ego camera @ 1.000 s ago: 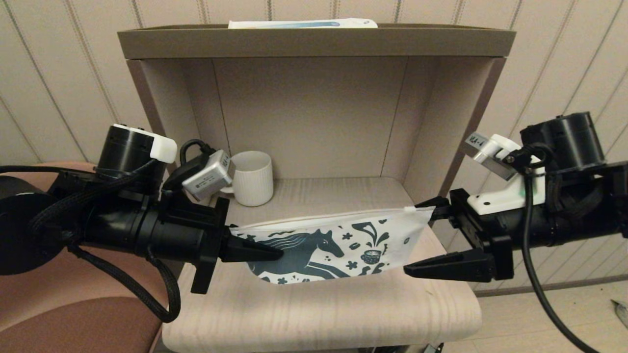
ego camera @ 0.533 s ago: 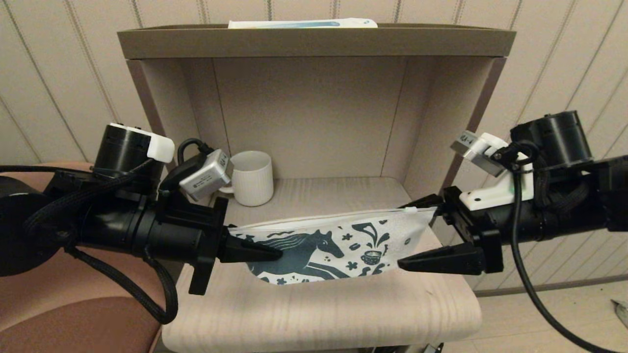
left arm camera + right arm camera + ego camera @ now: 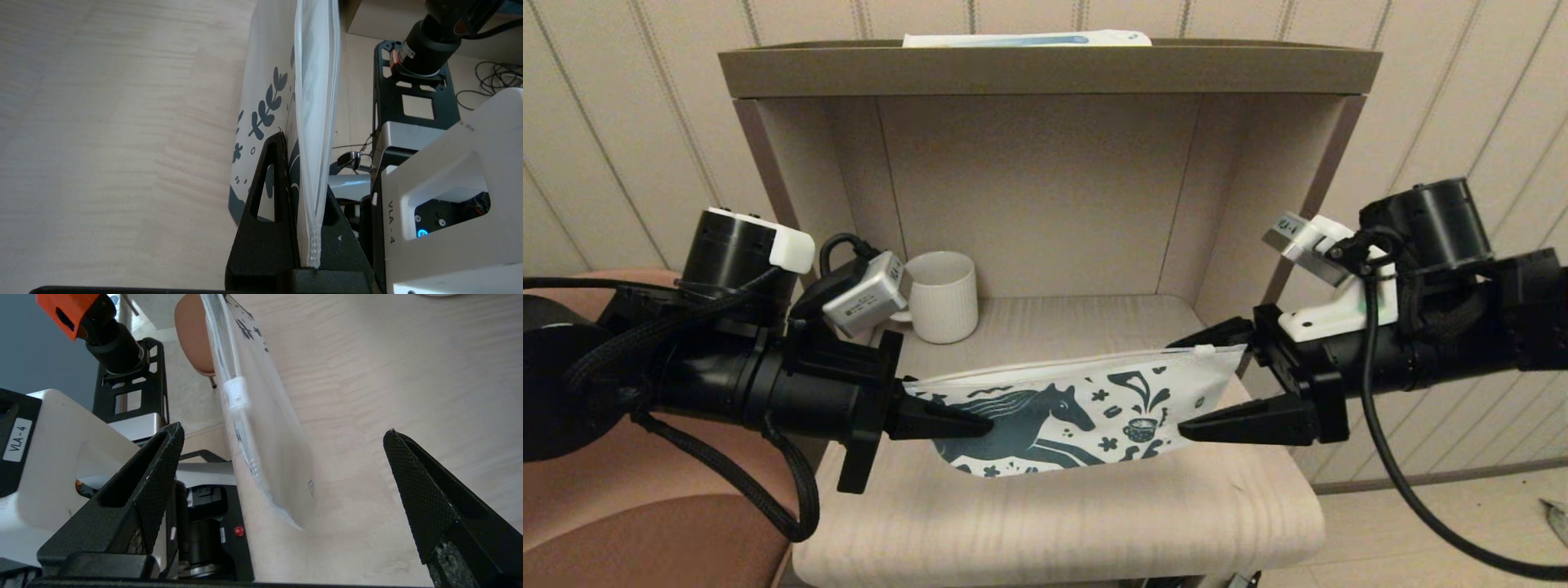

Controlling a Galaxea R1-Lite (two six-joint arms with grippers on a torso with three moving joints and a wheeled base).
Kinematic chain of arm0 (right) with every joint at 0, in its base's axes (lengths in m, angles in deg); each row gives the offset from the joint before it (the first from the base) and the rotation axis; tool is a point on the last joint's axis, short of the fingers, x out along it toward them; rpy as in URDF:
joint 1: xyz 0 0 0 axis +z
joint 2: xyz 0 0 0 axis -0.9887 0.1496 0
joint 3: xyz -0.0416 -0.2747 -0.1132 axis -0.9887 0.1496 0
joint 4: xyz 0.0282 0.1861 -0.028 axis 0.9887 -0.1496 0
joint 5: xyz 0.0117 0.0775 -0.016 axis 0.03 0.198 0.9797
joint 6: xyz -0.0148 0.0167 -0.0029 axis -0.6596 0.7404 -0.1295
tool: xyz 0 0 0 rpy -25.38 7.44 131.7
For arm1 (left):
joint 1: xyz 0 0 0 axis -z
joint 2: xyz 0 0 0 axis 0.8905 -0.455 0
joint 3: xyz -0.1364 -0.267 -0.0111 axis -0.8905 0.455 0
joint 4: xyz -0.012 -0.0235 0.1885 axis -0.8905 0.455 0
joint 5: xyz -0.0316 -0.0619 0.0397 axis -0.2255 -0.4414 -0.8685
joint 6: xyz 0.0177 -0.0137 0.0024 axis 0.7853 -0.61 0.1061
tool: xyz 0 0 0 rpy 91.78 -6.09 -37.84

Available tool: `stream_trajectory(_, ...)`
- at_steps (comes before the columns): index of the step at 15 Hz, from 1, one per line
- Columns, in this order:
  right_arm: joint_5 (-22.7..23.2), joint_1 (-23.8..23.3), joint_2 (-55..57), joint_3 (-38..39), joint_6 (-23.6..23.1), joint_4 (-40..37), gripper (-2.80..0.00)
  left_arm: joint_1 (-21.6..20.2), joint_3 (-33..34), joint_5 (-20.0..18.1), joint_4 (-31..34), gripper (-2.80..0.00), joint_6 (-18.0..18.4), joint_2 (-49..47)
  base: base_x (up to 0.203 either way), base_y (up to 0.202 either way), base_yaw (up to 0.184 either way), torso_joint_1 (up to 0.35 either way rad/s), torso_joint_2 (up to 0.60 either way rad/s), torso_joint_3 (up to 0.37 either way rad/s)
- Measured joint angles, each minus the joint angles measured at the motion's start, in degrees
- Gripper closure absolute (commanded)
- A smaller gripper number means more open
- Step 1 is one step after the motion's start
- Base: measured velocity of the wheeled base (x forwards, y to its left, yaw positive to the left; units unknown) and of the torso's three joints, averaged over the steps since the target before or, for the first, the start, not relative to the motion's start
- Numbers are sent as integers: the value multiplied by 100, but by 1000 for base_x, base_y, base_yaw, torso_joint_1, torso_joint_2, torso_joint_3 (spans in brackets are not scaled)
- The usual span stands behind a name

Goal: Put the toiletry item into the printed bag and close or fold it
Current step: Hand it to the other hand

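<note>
The printed bag, white with a dark teal horse and cup, hangs upright just above the shelf board. My left gripper is shut on its left end; in the left wrist view the bag's top edge is pinched in that gripper. My right gripper is open at the bag's right end, one finger behind the top corner and one in front, low. In the right wrist view the bag and its white slider stand between the spread fingers of the gripper, apart from both. The toiletry item is out of view.
A cream ribbed mug stands at the back left of the open cubby. A long white-and-blue box lies on the cubby's top. The board's front edge is near. A brown seat is at the left.
My right gripper has moved left and slightly up, so its open fingers now straddle the bag's right end. The left gripper and the bag have stayed put.
</note>
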Motion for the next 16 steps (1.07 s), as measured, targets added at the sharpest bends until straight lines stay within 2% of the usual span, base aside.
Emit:
stream_trajectory(2,-22,15,33,-171,-96,-269,-280,0,-3,0,2,0,9,7,0,0,0,0,0,0)
stream_trajectory(15,-139,176,224,-256,-103,-296,-280,71,-50,2,2,0,39,2,0,0,0,0,0,0)
stream_trajectory(16,-169,176,226,-256,-107,-293,0,71,-48,3,0,0,56,2,0,0,0,0,0,0)
